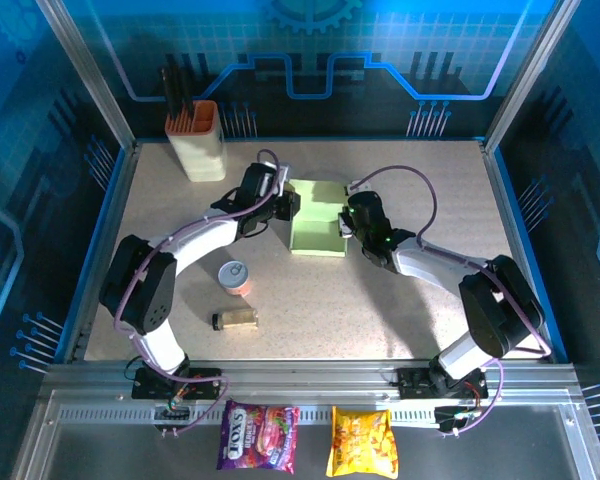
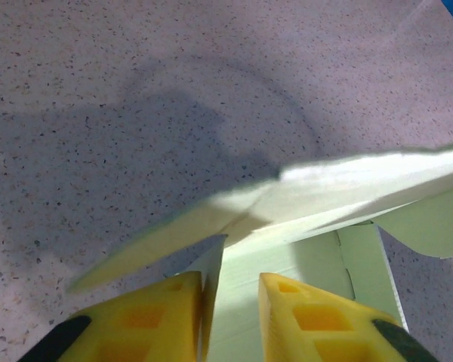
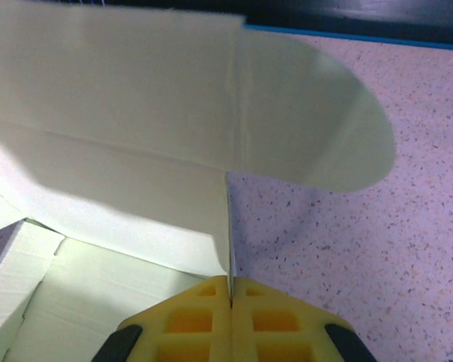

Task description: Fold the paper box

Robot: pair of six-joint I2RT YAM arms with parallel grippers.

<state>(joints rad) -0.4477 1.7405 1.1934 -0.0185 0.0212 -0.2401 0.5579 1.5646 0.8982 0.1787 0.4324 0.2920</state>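
FOX'S bag [image 1: 258, 437] at near edge, speckled table [image 1: 400, 290], blue walls [image 1: 380, 40]; right gripper [image 3: 230, 290] clamped on box [image 1: 317, 215], left gripper [image 2: 230, 302] parted around flap [image 2: 211, 226]

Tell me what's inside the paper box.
Inside the paper box, just its bare pale-green floor shows; the strip along its right wall is covered by the right arm's jaws pinching that wall.

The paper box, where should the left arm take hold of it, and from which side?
On the paper box, pinch the thin left wall from the left, one of the fingers inside, one outside. The card stands up there, so only an edge pinch suits, as the right gripper does opposite.
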